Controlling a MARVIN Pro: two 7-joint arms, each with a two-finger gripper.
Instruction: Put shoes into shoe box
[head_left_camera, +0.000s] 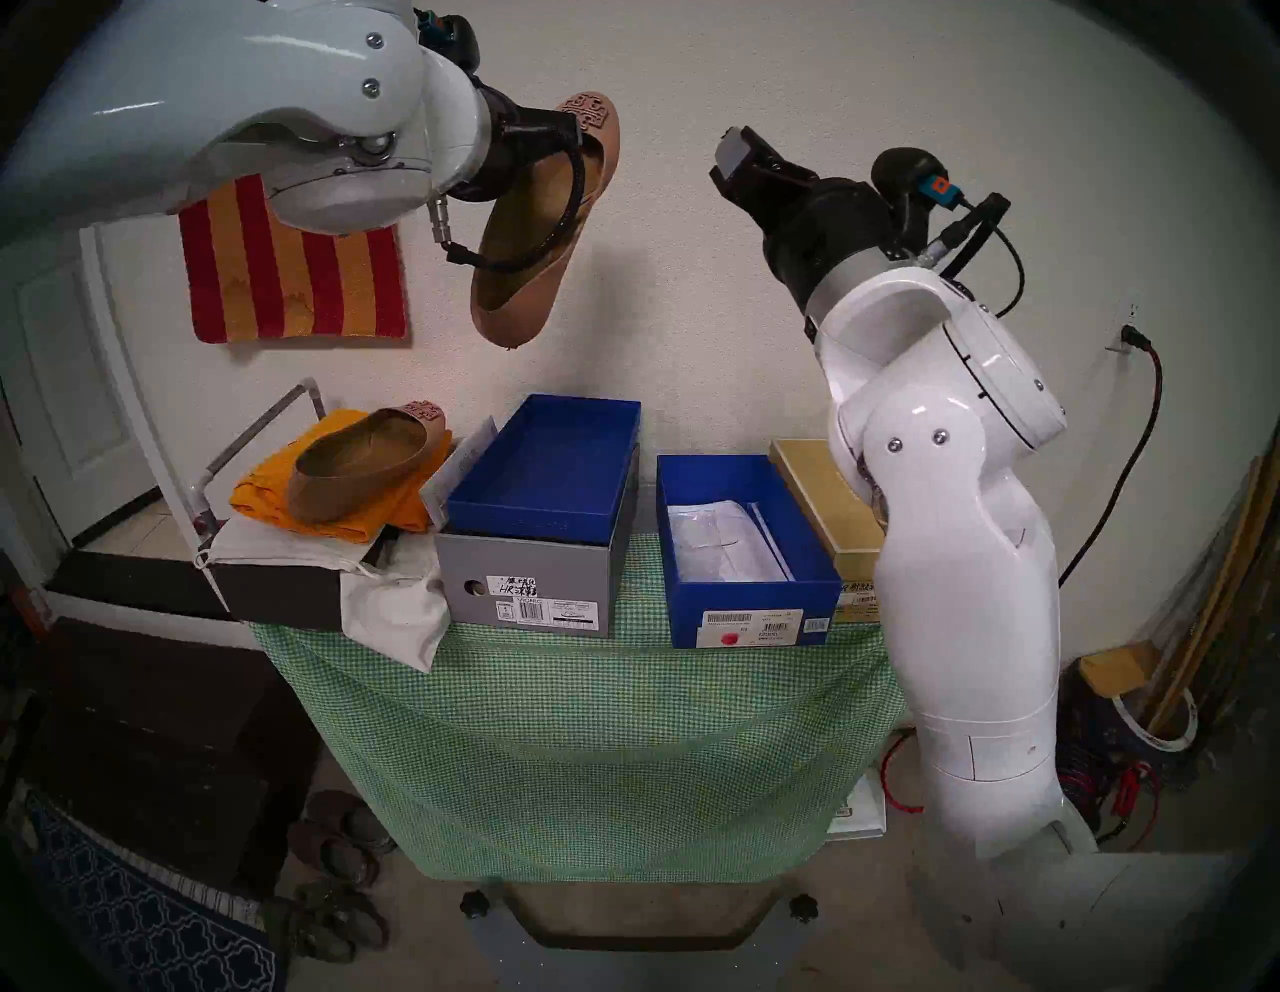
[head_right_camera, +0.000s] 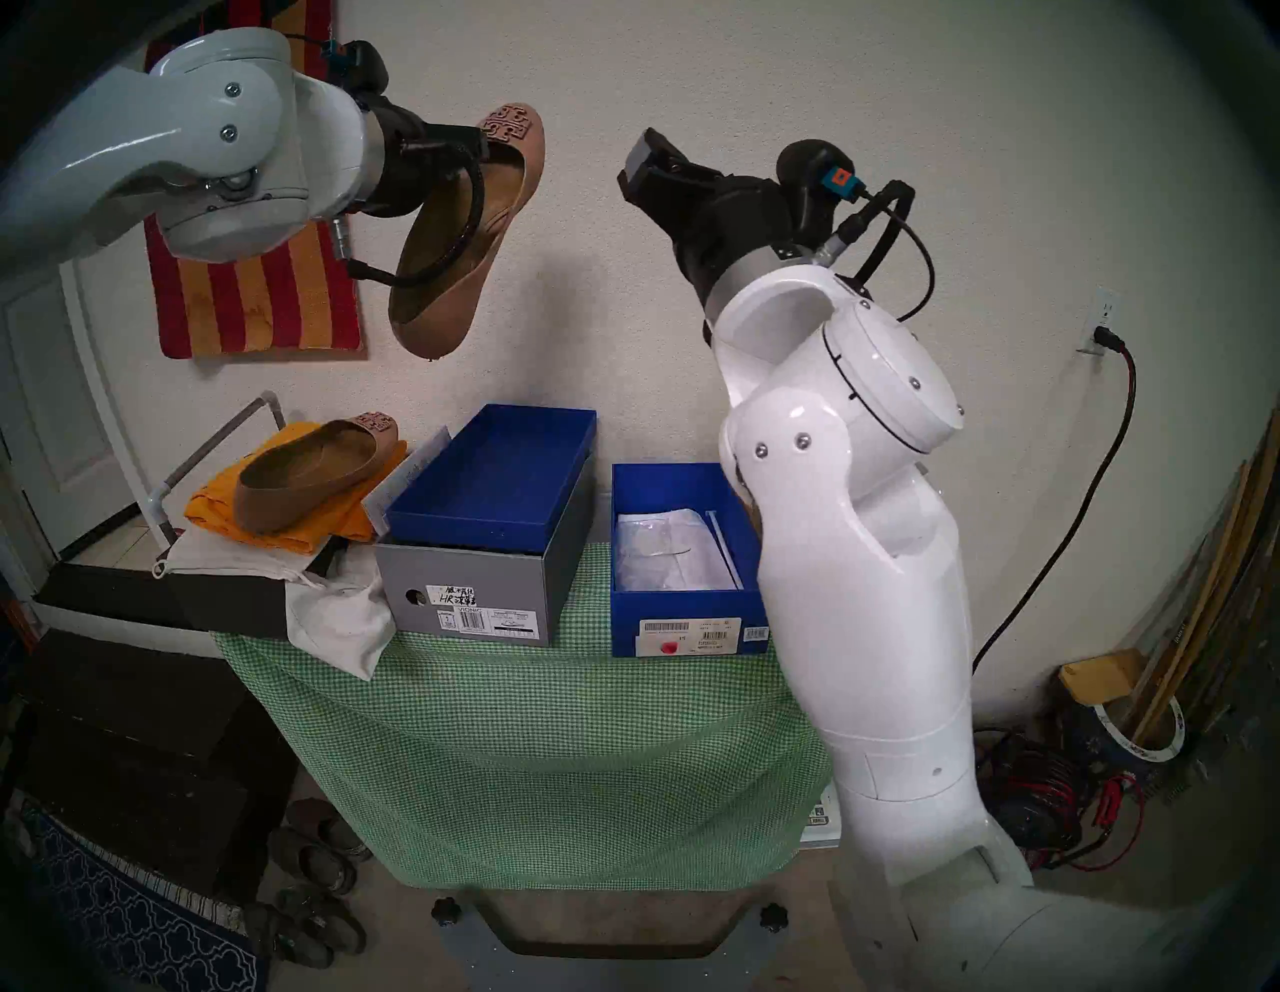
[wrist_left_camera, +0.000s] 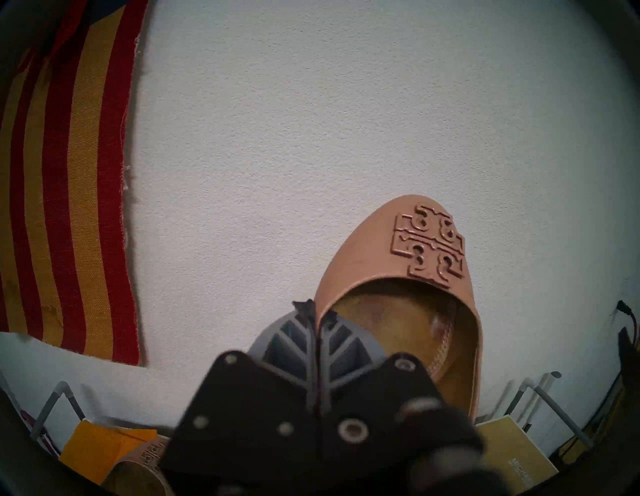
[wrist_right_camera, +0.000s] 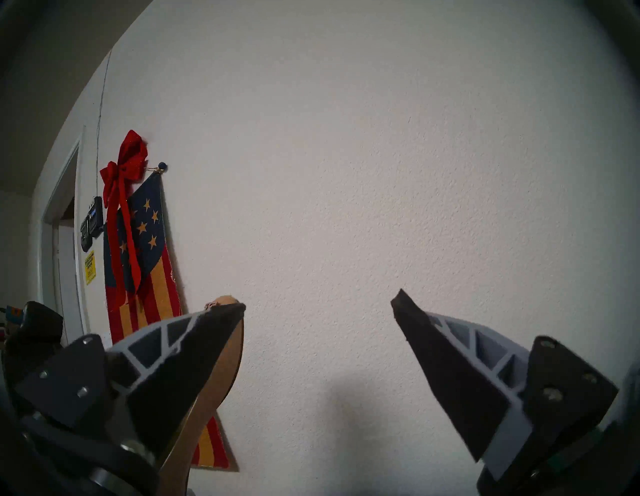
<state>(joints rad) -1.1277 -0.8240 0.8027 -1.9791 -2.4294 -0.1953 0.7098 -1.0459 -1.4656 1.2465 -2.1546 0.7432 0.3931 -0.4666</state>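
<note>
You are looking at a worktop (head_left_camera: 623, 693) draped in a green-and-white checked cloth, set against a textured off-white wall where a red-and-gold striped fabric hanging (head_left_camera: 291, 277) is pinned at the left. Dark worn slippers (head_left_camera: 339, 845) lie on the floor under the worktop's front left corner.

Near the back right of the worktop stands the all-blue rectangular cardboard shoe box (head_left_camera: 744, 547), open, with white barcode labels and a red dot on its front end; inside it you see only crumpled white paper (head_left_camera: 720, 540). Just left of it, at the middle of the back edge, a grey cardboard box (head_left_camera: 526, 589) carries a blue tray (head_left_camera: 547, 464) set on top, empty. A gold cardboard box (head_left_camera: 824, 506) sits beside the blue box toward the right edge, partly hidden by the right arm.

At the worktop's left edge one tan-pink leather ballet flat with a cut-out emblem (head_left_camera: 363, 461) lies on a folded orange cloth (head_left_camera: 332, 485), which rests on a white drawstring bag (head_left_camera: 395, 596) and a dark flat box (head_left_camera: 277, 589).

Your left gripper (wrist_left_camera: 317, 313) is pinched together on the side wall of the second tan-pink flat (head_left_camera: 547, 222), one finger inside, one outside, holding it high above the worktop with its toe up and heel hanging down. Your right gripper (wrist_right_camera: 318, 304) has its fingers spread wide apart and holds nothing, raised in the air to the right of the hanging shoe.
</note>
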